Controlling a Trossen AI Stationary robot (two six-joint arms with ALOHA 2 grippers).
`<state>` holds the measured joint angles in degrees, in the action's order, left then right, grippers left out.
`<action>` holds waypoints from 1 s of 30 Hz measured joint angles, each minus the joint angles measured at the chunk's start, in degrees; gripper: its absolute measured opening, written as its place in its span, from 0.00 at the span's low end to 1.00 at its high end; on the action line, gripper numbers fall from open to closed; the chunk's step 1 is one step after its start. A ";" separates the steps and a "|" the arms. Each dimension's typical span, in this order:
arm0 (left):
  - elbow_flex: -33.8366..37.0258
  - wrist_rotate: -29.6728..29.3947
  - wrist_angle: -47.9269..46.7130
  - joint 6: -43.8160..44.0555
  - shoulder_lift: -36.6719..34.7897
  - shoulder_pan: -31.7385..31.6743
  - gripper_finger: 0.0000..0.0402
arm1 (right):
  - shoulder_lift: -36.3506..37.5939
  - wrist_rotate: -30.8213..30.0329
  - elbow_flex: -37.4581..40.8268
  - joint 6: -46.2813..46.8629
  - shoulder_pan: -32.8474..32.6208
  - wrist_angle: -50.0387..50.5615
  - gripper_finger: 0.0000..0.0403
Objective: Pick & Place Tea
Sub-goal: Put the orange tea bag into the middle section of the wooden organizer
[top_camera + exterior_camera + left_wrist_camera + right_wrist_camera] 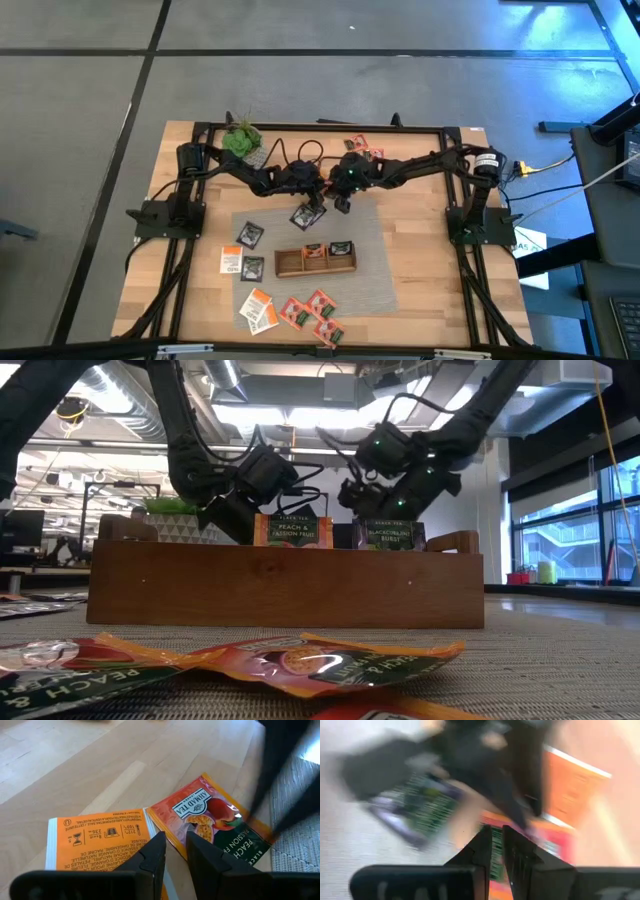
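Note:
A white-and-orange tea sachet [100, 840] and a red peach sachet [215, 825] lie flat, side by side, on the wood just beyond the grey mat's far edge. The arms hide them in the high view. My left gripper [175, 845] points slantwise down at the seam between them, its fingers a small gap apart with nothing in it. My right gripper [497, 837] comes from the opposite side, a little higher, all but shut, with only a slit showing. A dark sachet [303, 215] lies on the mat beside both grippers. Two sachets [292, 531] [390, 535] stand upright in the wooden tray [315, 272]. My left gripper's fingertips [159, 842] stand right over the white-and-orange sachet's edge [150, 822], where it meets the red one. The fingers hide the spot below them, so I cannot tell whether they touch either sachet.
More sachets lie on the mat and wood left of the tray [250, 235] [231, 260], near the front edge [258, 310] [310, 315] and at the far edge [360, 148]. A small green plant [240, 138] stands at the far left. The two arms nearly meet over the table's middle.

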<state>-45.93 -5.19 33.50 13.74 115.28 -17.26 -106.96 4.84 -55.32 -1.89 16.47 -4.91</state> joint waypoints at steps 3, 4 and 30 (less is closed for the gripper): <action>0.02 -0.23 0.02 -0.04 0.04 0.24 0.19 | 0.02 -5.49 -1.35 -0.21 0.82 4.91 0.12; 0.02 -0.24 0.02 -0.11 0.04 0.24 0.19 | 0.02 -6.45 -1.41 -0.22 1.16 5.93 0.12; 0.13 0.04 0.33 -0.57 0.13 0.26 0.19 | 0.02 -6.21 -1.41 0.11 3.30 7.78 0.12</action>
<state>-45.80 -5.15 33.82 13.17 115.42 -16.99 -106.94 -1.37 -56.73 -1.78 19.77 2.87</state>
